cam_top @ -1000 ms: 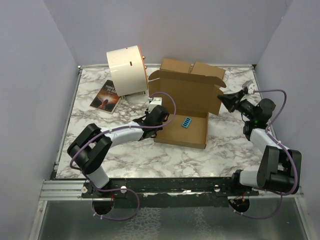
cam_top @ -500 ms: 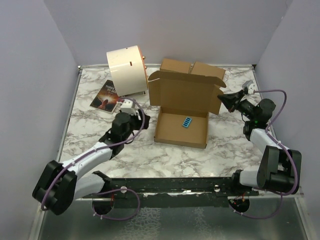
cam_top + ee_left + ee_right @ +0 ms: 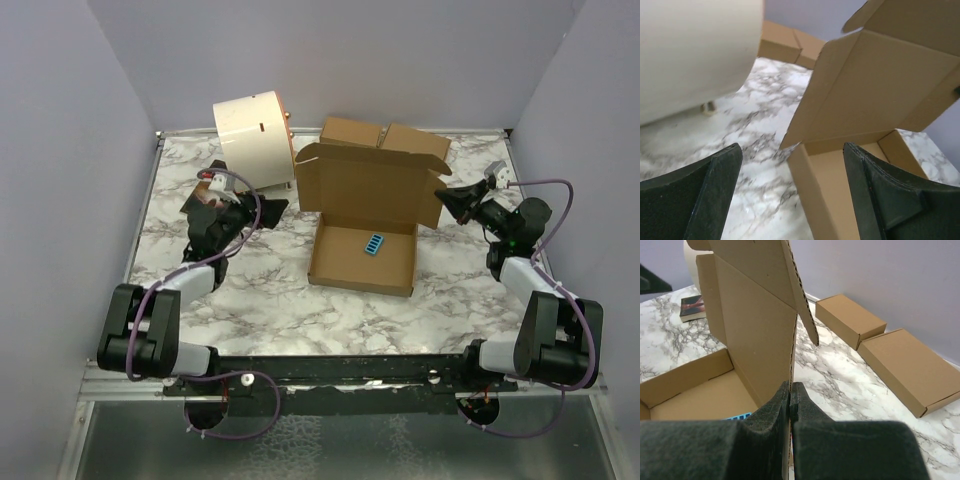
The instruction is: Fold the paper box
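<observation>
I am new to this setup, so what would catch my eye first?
The paper box in the middle of the table, its lid standing upright, a small blue item inside. The right gripper is shut on the lid's right flap, while the left gripper hangs open to the left, near a big cream drum.

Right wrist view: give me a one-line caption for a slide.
Right gripper pinches the upright lid edge of the paper box, two smaller boxes beyond.

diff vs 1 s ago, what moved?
The left gripper came off the paper box's left wall, swung left toward the cream drum and opened. Unchanged: the right gripper shut on the box's right flap, lid upright, blue item inside.
</observation>
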Robot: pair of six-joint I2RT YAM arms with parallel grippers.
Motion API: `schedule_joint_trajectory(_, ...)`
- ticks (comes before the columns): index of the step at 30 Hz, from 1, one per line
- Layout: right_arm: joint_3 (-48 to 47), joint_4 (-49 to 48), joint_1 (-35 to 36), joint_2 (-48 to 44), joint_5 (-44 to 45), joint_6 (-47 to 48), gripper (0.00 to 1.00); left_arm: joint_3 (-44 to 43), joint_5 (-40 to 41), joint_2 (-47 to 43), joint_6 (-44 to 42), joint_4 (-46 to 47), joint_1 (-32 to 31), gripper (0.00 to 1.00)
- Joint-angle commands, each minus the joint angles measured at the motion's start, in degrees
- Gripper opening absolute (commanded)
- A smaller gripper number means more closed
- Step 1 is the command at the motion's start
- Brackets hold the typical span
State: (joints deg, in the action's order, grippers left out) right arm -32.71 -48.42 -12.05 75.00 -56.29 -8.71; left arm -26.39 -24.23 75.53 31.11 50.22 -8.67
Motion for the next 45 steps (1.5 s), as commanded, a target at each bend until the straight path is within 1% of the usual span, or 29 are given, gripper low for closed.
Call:
schedule_joint_trajectory(1, 0.37, -2.80, 0.19, 0.40, -1.35, 0.10, 0.01, -8.49, -12.00, 6.76, 0.98, 10.57, 0.28, 0.83)
schedule_joint_trajectory(6, 0.22, -2.84, 0.17, 0.57, -1.41, 0.10, 0.01, -17.32, -16.52, 14.31, -1.95, 8.91, 0.23, 0.79)
schedule_joint_trajectory(10, 0.12, -2.91, 0.15, 0.84, -1.36, 0.04, 0.01, -22.80, -20.99, 18.14, -3.02, 6.12, 0.23, 0.67)
schedule_joint_trajectory(12, 0.13, -2.91, 0.21, 1.09, -1.44, -0.06, 0.01, -24.63, -21.72, 19.34, -3.62, 4.47, 0.18, 0.60)
schedule_joint_trajectory(19, 0.02, -3.01, 0.16, 1.18, -1.45, -0.07, 0.01, -28.19, -23.26, 20.97, -5.96, 0.57, -0.94, 0.42)
schedule_joint_trajectory(22, 0.02, -2.99, 0.19, 1.20, -1.36, -0.08, 0.01, -28.71, -23.30, 21.06, -7.06, -1.01, -1.34, 0.37)
schedule_joint_trajectory(27, -0.02, -2.99, 0.18, 1.15, -1.45, -0.23, 0.01, -29.93, -24.04, 21.33, -8.44, -2.93, -1.88, 0.34)
schedule_joint_trajectory(28, 0.05, -2.99, 0.19, 1.12, -1.45, -0.25, 0.01, -30.14, -24.17, 21.33, -8.77, -3.25, -2.07, 0.32)
schedule_joint_trajectory(30, -0.02, -3.01, 0.17, 1.11, -1.45, -0.25, 0.01, -30.46, -24.25, 21.33, -9.11, -3.68, -2.35, 0.22)
schedule_joint_trajectory(32, -0.06, -3.02, 0.17, 1.11, -1.45, -0.25, 0.01, -30.67, -24.50, 22.82, -9.20, -3.74, -2.54, 0.17)
schedule_joint_trajectory(37, -0.14, -3.00, 0.19, 1.11, -1.46, -0.25, 0.01, -30.09, -22.58, 22.04, -9.42, -4.52, -3.29, 0.05)
schedule_joint_trajectory(40, -0.23, -2.76, 0.19, 0.94, -1.13, -0.28, 0.01, -29.24, -19.32, 19.10, -10.64, -5.86, -4.82, 0.00)
schedule_joint_trajectory(45, -0.97, -1.56, 0.39, 0.60, 0.02, 0.42, 0.01, -26.40, -11.41, 15.78, -12.52, -7.69, -8.29, 0.00)
